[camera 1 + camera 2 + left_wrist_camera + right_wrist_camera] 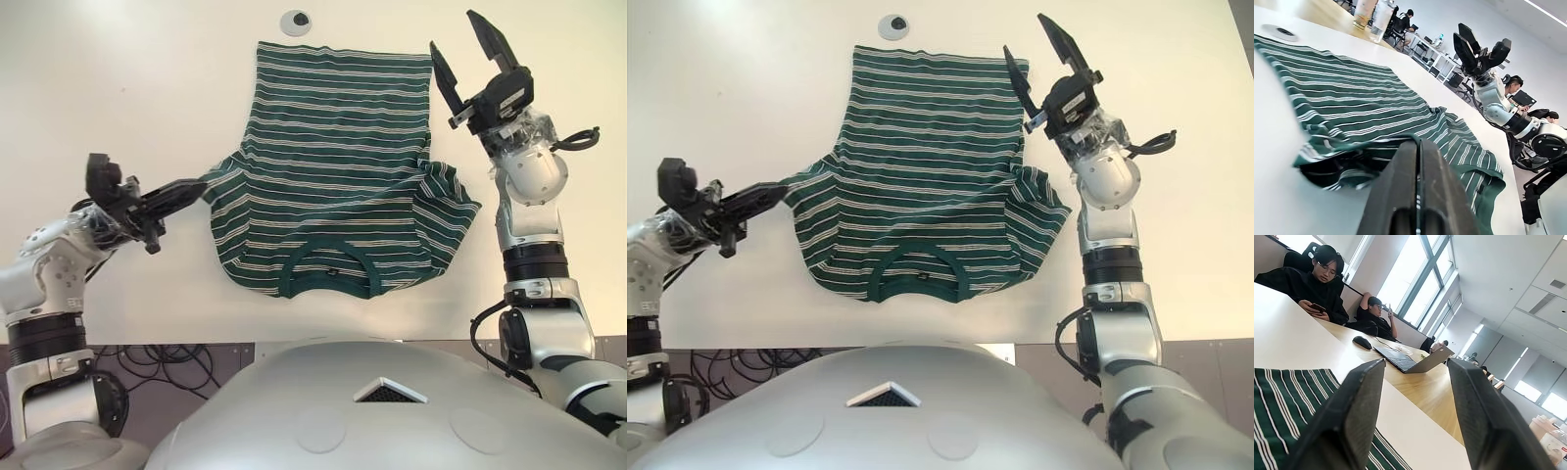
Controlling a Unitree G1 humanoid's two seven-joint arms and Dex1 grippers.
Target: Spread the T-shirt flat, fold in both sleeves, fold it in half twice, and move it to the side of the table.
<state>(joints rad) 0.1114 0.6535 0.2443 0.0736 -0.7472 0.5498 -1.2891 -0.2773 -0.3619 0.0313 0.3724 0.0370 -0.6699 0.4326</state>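
A dark green T-shirt [333, 166] with white stripes lies on the white table [118, 98], collar toward me and hem at the far side. The right sleeve is bunched and partly tucked at the side. My left gripper [199, 185] sits low at the table's left, shut on the tip of the left sleeve [1347, 161]; its closed fingers [1418, 196] meet the fabric edge. My right gripper [453, 29] hangs open above the shirt's far right corner, touching nothing, and the striped cloth [1288, 396] lies below its fingers.
A round grey cable port [296, 21] is set into the table just beyond the hem. The table's near edge [147, 331] runs close in front of me. Bare table lies left and right of the shirt. Bottles [1374, 12] stand on a table farther off.
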